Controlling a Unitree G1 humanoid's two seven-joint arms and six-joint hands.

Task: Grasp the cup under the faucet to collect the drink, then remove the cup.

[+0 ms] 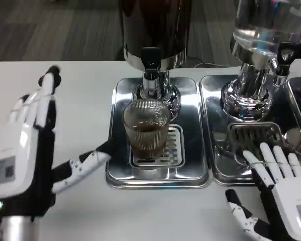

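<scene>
Your cup (146, 131), a ribbed glass with some dark drink in it, stands on the grate of the steel tray (121, 170), right under the faucet (151, 65) of the dark dispenser (155, 25). Your left hand (32, 150) is spread wide and holds nothing; its thumb reaches toward the cup's base, near the tray's left edge. Your right hand (278, 193) lies with fingers apart and nothing in it, fingertips over the neighbouring tray (218, 170) below the clear dispenser (261, 30). Both trays sit on the white surface (85, 100).
</scene>
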